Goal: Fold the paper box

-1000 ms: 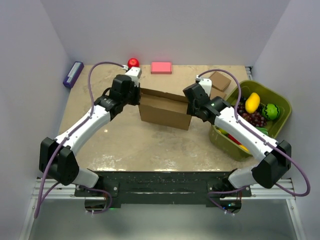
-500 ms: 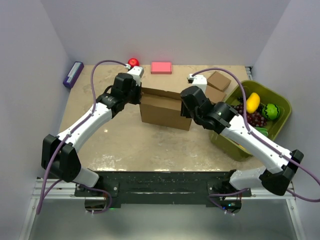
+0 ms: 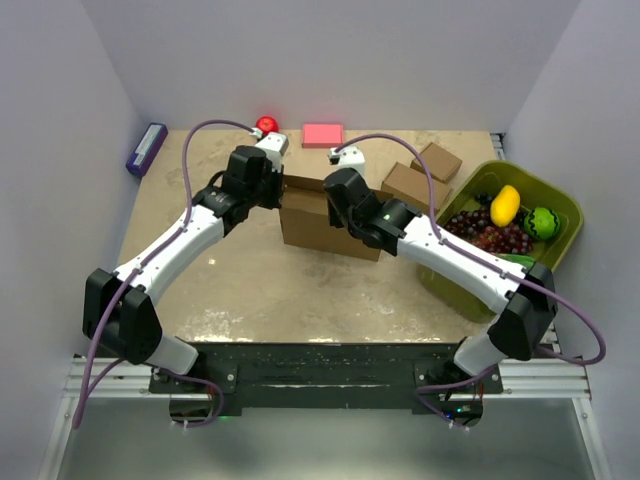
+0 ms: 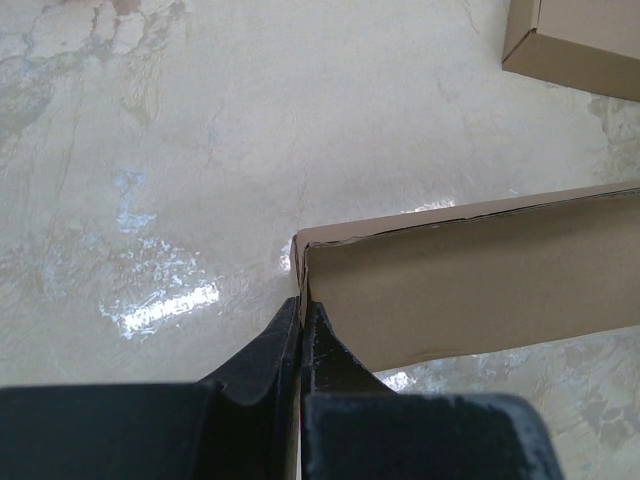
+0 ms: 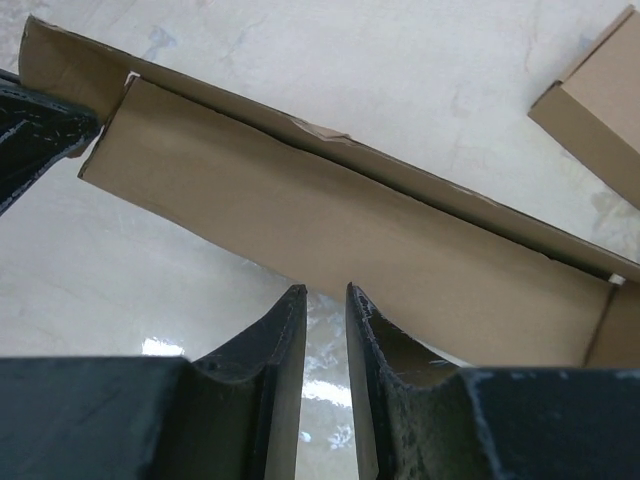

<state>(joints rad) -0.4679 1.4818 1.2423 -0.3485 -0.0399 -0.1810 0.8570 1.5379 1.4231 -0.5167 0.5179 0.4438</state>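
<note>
The paper box [image 3: 330,228] stands partly folded in the middle of the table, a brown cardboard shell with upright walls. My left gripper [image 3: 278,188] is shut on the box's left end; in the left wrist view its fingertips [image 4: 302,305] pinch the cardboard edge [image 4: 470,280]. My right gripper [image 3: 338,200] hovers over the box's top, near its middle. In the right wrist view its jaws [image 5: 325,292] stand a narrow gap apart with nothing between them, tips just short of a long inner flap [image 5: 330,225].
Two small closed brown boxes [image 3: 438,160] [image 3: 412,185] lie at the back right. A green bin [image 3: 560,205] with fruit sits at the right edge. A pink block [image 3: 322,135], a red object [image 3: 266,125] and a purple item [image 3: 146,147] lie along the back.
My right arm has swung left from the box's right end to above its middle, and its jaws have narrowed. The left gripper has kept its hold and place.
</note>
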